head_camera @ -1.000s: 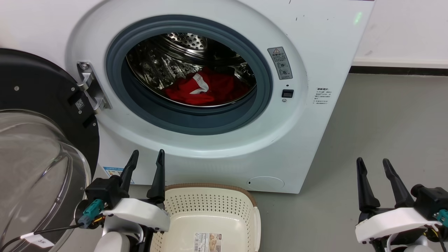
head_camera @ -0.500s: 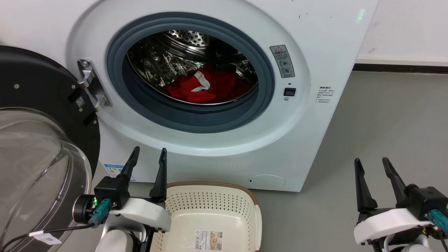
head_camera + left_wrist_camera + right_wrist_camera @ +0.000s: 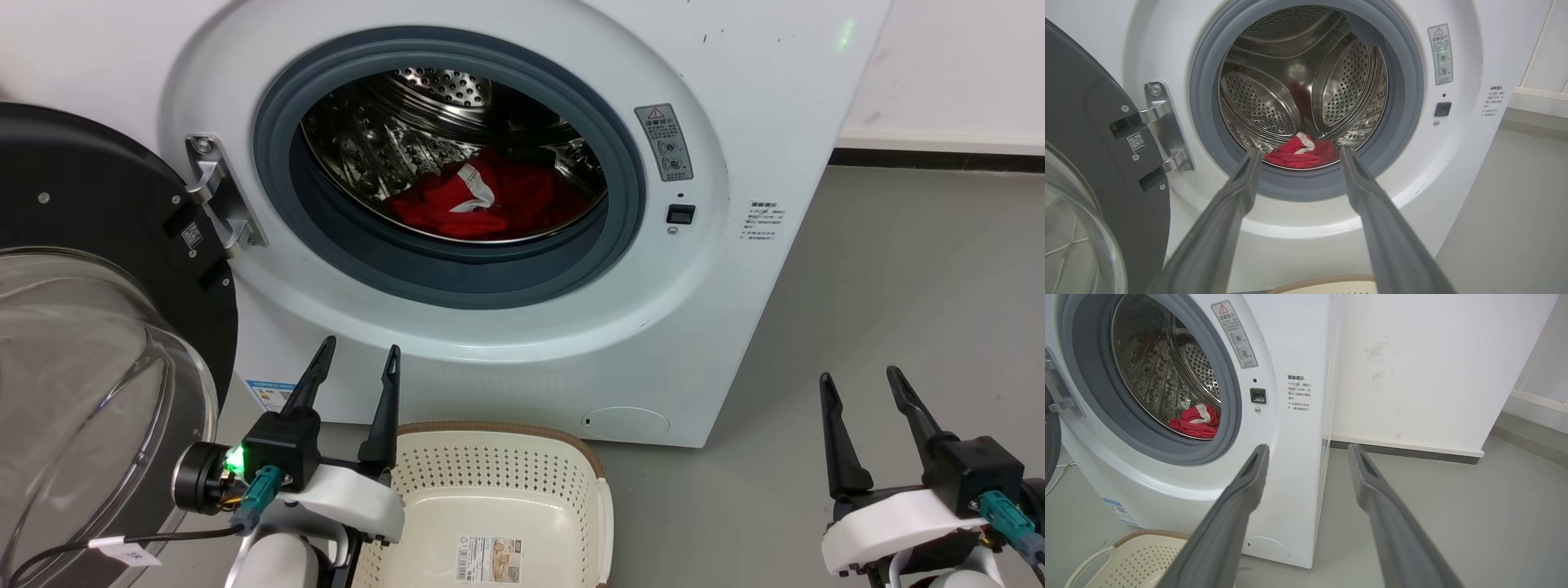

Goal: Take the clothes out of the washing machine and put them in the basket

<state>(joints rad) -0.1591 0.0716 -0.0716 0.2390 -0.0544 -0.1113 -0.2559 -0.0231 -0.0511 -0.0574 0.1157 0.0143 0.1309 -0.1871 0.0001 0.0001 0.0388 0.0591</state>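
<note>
Front-loading washing machine (image 3: 759, 106) standing on a smooth grey floor (image 3: 906, 310), its right flank close to a white wall (image 3: 1412, 363) that bears faint scuffs and ends in a pale skirting (image 3: 939, 140) with a dark strip at its foot. The black-framed glass door (image 3: 73, 212) is swung wide to the left on a metal hinge (image 3: 216, 196). Inside the grey seal (image 3: 457, 278), the clothes (image 3: 482, 204), red with a white trim, lie bunched at the bottom of the perforated steel drum (image 3: 384, 139), near its front lip. The basket (image 3: 498, 428), cream with a brown rim, sits on the floor just before the machine's lower front edge; a label lies on its bottom. The left gripper (image 3: 362, 345) hovers beside the basket's left rim, fingers spread and holding nothing, pointing toward the porthole. The right gripper (image 3: 859, 374) hangs over bare floor off the machine's right corner, likewise spread and holding nothing.
</note>
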